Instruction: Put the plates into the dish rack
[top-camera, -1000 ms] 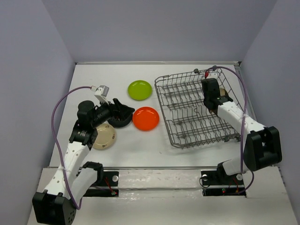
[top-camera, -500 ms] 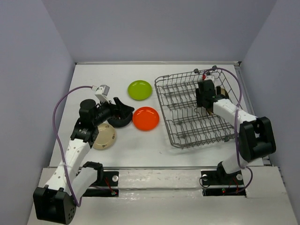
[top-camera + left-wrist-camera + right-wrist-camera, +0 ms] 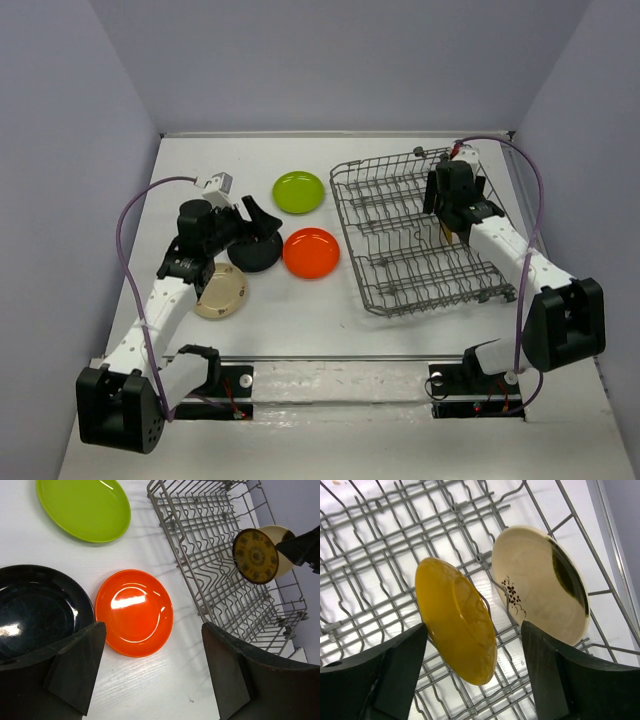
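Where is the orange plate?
The orange plate lies flat on the table in the top view, between the black plate and the dish rack, lime green plate behind.

No legible text, label, brand, number or sign was found in any view. The only markings noted were ornamental: a dark brown pattern on the amber plate [image 3: 255, 555], upper right of the left wrist view, and a small floral sprig on the cream plate [image 3: 535, 580]. Neither formed characters.

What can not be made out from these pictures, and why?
- Top view: the amber plate and cream plate in the rack, almost hidden by the right jaws.
- Left wrist view: the black plate, cut off by the left edge and partly under a finger; contact cannot be told.
- Right wrist view: the amber plate's other face, turned away.
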Controlling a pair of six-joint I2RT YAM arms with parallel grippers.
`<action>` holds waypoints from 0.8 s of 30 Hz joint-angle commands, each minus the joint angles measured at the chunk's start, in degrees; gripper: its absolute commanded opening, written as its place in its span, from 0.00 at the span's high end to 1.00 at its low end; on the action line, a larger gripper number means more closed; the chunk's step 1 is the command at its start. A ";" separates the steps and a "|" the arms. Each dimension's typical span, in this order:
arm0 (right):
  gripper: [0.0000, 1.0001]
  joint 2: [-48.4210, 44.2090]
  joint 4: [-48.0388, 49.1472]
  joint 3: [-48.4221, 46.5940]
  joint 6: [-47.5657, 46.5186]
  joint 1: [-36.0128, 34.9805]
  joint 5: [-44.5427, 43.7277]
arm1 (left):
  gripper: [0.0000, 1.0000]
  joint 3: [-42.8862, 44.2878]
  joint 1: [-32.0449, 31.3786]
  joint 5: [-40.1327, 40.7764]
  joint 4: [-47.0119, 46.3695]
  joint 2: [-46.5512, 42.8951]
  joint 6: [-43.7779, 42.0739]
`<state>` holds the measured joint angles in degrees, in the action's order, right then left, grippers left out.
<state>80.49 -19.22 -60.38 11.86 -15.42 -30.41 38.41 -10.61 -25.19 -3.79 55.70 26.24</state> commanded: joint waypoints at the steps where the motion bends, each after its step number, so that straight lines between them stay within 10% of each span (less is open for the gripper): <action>1: 0.25 0.54 0.77 -2.29 0.01 0.30 -0.35 | 0.13 3.51 0.24 1.81 -1.30 2.39 1.88; 9: 0.45 1.08 -0.02 -1.23 0.45 2.41 -1.84 | 0.13 5.97 0.15 4.36 -0.78 4.50 1.80; 15: 0.21 -5.34 2.09 0.70 -4.03 0.49 20.18 | 0.13 6.24 0.15 5.42 -0.86 5.20 1.36; 24: 0.12 4.84 -7.22 -5.27 -11.24 -12.35 13.99 | 0.13 5.53 0.15 4.89 -1.04 4.51 0.04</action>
<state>80.66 -21.34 -61.93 4.62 -24.47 -15.22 42.52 -10.48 -20.29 -3.14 61.12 27.83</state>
